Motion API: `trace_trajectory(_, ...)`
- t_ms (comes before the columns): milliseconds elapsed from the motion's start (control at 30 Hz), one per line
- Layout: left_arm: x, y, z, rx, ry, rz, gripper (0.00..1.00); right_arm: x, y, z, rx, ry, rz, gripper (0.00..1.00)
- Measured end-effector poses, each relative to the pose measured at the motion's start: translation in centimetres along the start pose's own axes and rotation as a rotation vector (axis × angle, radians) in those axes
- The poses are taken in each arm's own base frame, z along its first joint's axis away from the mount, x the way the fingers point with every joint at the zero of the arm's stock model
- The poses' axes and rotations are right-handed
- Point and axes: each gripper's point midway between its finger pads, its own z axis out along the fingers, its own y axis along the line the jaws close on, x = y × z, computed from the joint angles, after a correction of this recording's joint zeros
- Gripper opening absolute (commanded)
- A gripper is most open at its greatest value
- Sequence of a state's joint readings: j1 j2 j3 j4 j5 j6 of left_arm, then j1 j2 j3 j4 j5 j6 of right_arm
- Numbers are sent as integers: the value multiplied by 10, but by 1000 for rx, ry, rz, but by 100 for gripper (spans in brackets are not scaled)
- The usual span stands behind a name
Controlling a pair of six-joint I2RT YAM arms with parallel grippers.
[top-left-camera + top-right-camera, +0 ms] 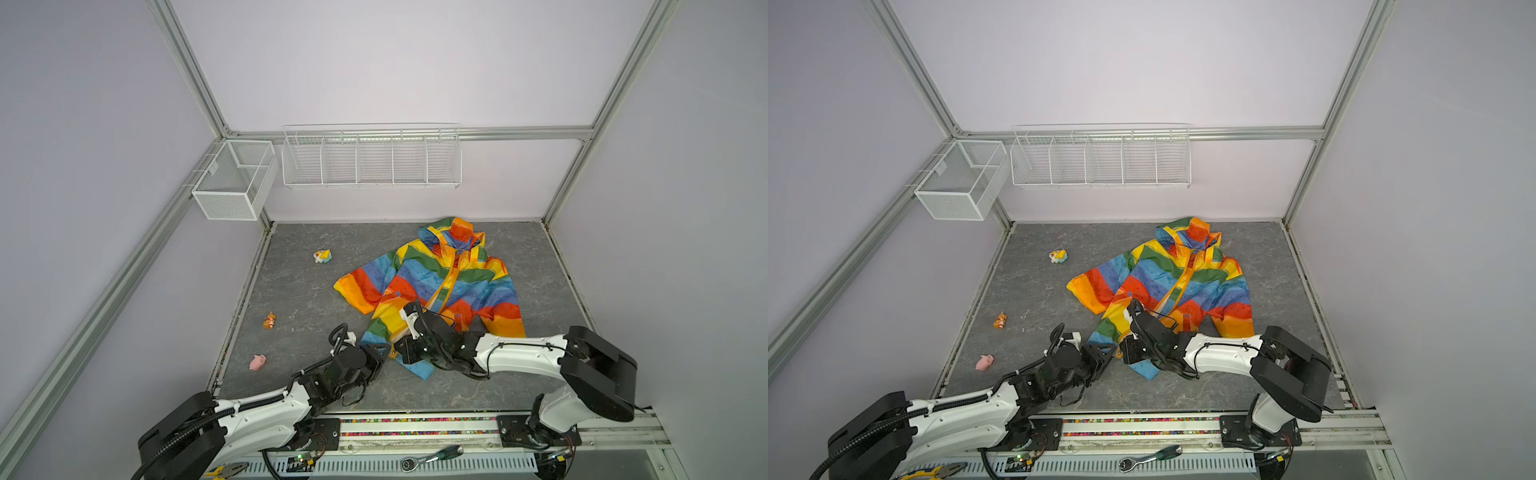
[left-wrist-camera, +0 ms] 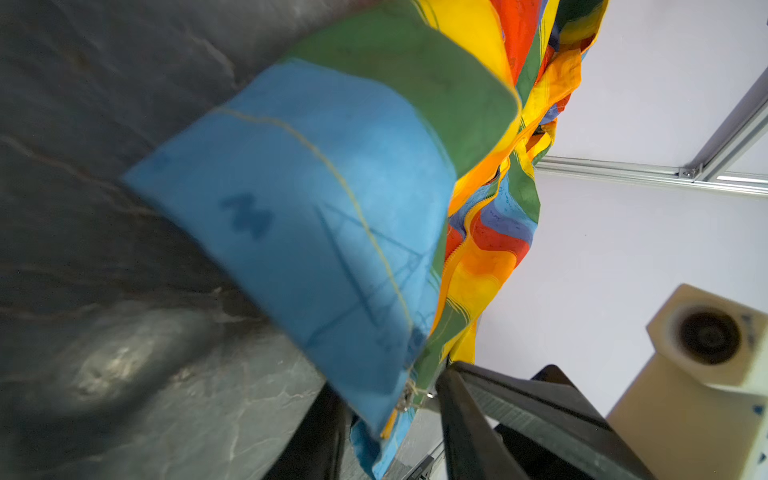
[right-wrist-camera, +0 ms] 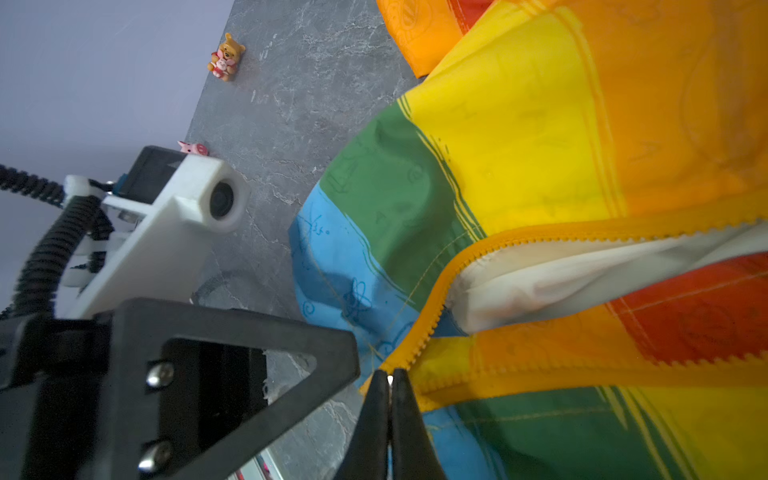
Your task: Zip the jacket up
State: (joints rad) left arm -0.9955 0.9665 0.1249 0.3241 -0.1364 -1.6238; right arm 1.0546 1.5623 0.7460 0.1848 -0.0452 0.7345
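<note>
— Nearest first: what are the grippers doing?

— The right gripper (image 3: 390,376) is pinched tight on the bottom end of the orange-yellow zipper (image 3: 432,320). The left gripper (image 1: 387,354) has its jaws apart, with the blue hem corner between them.

— And the garment itself?

— The small hooded rainbow-striped thin-fabric jacket (image 1: 440,282) lies on the grey marbled tabletop (image 1: 311,299), right of middle, hem toward the arms and hood toward the back wall. Cream lining (image 3: 561,282) shows where the front gapes.

— Beyond it?

— A white wire basket rack (image 1: 371,160) hangs on the back wall.
</note>
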Motion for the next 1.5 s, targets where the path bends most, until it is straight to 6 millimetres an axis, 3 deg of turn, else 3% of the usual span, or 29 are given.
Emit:
trace_trajectory(333, -4, 4, 3, -12, -25, 2, 36, 1, 1, 0, -6, 4, 10, 6)
trace_trajectory(567, -4, 10, 9, -33, -28, 5, 24, 0, 2, 0, -14, 4, 17, 6)
trace_trajectory(833, -5, 8, 10, -23, -35, 4, 13, 2, 3, 0, -29, 13, 25, 6)
trace_trajectory(1000, -6, 5, 8, -12, -42, -3, 1, 3, 4, 0, -41, 25, 34, 6)
trace_trajectory(1233, -8, 4, 5, -10, -50, -5, 0, 7, 3, 7, -76, 60, 69, 7)
trace_trajectory(1500, -9, 4, 3, -13, -51, -4, 0, 14, 5, 14, -112, 100, 102, 17)
